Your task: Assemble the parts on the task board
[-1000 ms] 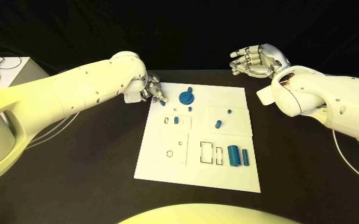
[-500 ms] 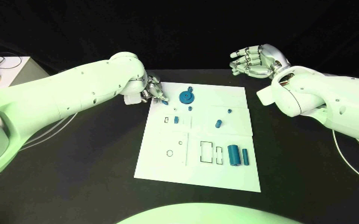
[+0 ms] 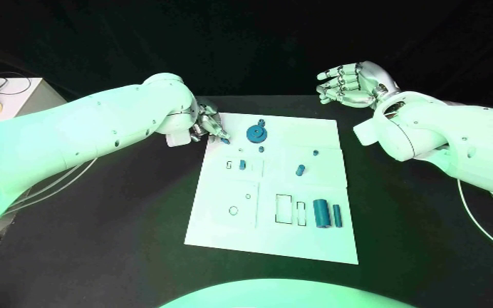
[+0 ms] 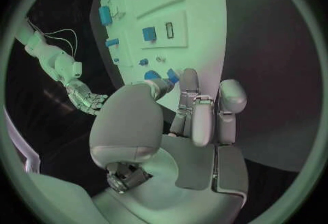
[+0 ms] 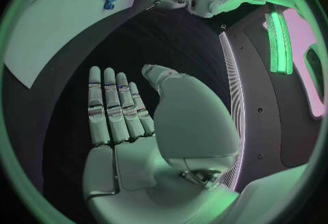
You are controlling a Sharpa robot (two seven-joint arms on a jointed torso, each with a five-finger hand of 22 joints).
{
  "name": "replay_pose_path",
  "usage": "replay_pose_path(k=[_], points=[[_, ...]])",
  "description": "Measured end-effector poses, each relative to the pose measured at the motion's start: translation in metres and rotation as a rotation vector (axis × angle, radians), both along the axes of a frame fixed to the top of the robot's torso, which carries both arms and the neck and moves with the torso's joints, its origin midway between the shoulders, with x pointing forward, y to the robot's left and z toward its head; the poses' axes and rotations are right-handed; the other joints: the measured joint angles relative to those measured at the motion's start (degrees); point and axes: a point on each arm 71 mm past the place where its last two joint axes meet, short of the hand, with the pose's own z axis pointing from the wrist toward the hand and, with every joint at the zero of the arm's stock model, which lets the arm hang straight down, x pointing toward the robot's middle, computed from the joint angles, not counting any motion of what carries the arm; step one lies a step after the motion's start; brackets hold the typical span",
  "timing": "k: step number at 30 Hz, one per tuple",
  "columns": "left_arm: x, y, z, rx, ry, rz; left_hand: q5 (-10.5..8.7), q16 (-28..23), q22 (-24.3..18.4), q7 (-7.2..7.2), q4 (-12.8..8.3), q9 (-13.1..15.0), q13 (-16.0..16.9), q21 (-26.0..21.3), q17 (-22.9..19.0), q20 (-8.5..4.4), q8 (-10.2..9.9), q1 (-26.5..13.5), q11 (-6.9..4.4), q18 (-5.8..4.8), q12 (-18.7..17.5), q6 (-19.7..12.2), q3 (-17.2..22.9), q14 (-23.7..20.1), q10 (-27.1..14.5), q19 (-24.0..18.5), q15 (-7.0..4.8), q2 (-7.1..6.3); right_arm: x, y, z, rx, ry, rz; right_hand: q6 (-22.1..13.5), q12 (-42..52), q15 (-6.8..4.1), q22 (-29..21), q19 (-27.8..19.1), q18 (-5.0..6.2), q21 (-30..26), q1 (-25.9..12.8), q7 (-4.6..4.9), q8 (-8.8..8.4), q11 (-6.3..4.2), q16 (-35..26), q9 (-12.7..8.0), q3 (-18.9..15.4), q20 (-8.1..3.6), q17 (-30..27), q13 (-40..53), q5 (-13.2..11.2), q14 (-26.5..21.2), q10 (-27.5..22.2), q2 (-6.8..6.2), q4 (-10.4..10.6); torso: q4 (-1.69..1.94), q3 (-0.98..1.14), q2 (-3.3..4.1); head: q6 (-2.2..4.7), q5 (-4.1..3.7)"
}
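The white task board (image 3: 308, 240) lies mid-table. My left hand (image 3: 206, 123) hovers at its far left corner and pinches a small blue part (image 3: 224, 139) between thumb and a finger; the left wrist view shows this part (image 4: 172, 76) at the fingertips (image 4: 188, 79). Right beside it lies a blue gear disc (image 3: 257, 134), with a small blue knob (image 3: 261, 122) just beyond. On the board are a blue block (image 3: 242, 165), a peg (image 3: 298, 171), a cylinder (image 3: 321, 213) and a bar (image 3: 336, 214). My right hand (image 3: 351, 84) is raised beyond the far right corner, fingers straight and apart, holding nothing (image 5: 126, 117).
A pale box (image 3: 18, 94) stands at the table's left edge with cables beside it. The board has outlined slots (image 3: 283, 209) and small holes (image 3: 233, 210) in its near half. Black tabletop (image 3: 113, 222) surrounds the board on both sides.
My left arm has shifted slightly while its hand stays at the board's far left corner with the blue part. The right hand has not moved.
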Motion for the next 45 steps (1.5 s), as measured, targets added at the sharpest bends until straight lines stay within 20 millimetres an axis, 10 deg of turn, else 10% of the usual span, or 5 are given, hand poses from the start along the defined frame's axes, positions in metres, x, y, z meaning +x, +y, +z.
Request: replay_pose_path(k=[16,30,33,45], points=[[-0.011,0.004,0.005,-0.024,-0.047,-0.003,-0.08,0.0,0.05,0.0,-0.33,6.14,-0.1,-0.01,0.0,0.0,0.0,-0.94,0.04,0.0,0.0,0.0,0.32,0.01,0.0,-0.01,-0.01,-0.94,-0.001,-0.001,-0.003,0.003,0.007,-0.004,0.0,0.0,0.21,-0.6,0.0,-0.01,0.0,-0.69,0.0,-0.23,0.0,-0.19,-0.09,0.0,0.0,-0.35,0.0,0.0,-0.21,0.0,0.23,0.0,0.0,-0.1,0.01,0.35,0.24],[-0.006,0.002,0.003,-0.009,-0.096,0.0,-0.27,0.0,-0.04,0.01,-1.8,5.9,-0.22,-0.02,0.0,-0.01,-0.05,-1.08,0.13,0.0,0.0,0.0,1.8,0.21,0.07,-0.01,-0.21,-2.17,-0.001,-0.002,-0.004,0.006,0.011,-0.004,0.0,0.0,0.21,-0.92,0.0,0.0,0.0,-0.83,0.0,-0.23,0.0,-0.41,-0.08,0.0,0.0,-0.51,0.01,0.0,-0.21,0.0,0.37,0.0,-0.07,-0.04,0.12,0.49,0.43],[-0.004,0.0,0.002,0.0,-0.103,-0.004,-0.45,0.0,0.03,-0.01,-7.51,6.19,-0.22,-0.03,0.0,0.0,0.23,-0.81,-0.16,0.0,0.0,0.03,7.49,0.21,0.4,-0.01,-0.21,-2.64,-0.001,-0.001,-0.004,0.006,0.011,-0.004,0.0,0.0,0.21,-0.92,0.0,0.0,0.0,-0.83,0.0,-0.23,0.0,-0.41,-0.08,0.0,0.0,-0.51,0.01,0.0,-0.21,0.0,0.37,0.0,-0.07,-0.04,0.12,0.53,0.44],[-0.001,-0.004,0.002,0.05,-0.136,-0.036,-0.47,0.0,0.12,-0.01,-7.51,6.05,-0.22,-0.02,0.0,0.0,0.29,-0.88,-0.08,0.0,0.0,0.03,7.5,0.2,0.47,-0.01,-0.2,-2.71,-0.001,-0.002,-0.004,0.007,0.012,-0.004,0.0,0.0,0.21,-0.92,0.0,0.0,0.0,-0.82,0.0,-0.23,0.0,-0.41,-0.08,0.0,0.0,-0.51,0.01,0.0,-0.21,0.0,0.37,0.0,-0.09,-0.01,0.12,0.59,0.47]])
